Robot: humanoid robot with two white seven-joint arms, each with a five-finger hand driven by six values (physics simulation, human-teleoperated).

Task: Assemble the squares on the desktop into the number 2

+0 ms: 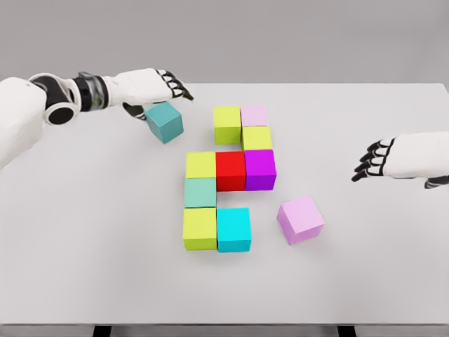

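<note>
Several coloured cubes form a cluster mid-table: a lime cube (227, 124) and a pale pink cube (255, 116) on top, and another lime cube (257, 138) under the pink one. Below them run a row of yellow-green (200, 166), red (230, 170) and magenta (259, 168) cubes. Then come a mint cube (200, 192), a lime cube (200, 228) and a cyan cube (233, 229). A loose pink cube (300, 220) lies tilted to the right. My left hand (158, 98) is open by a teal cube (165, 122), up and left of the cluster. My right hand (366, 165) hovers open at the right.
The white table (84, 232) stretches wide on both sides of the cluster. Its front edge runs along the bottom of the view and its back edge lies just behind my left hand.
</note>
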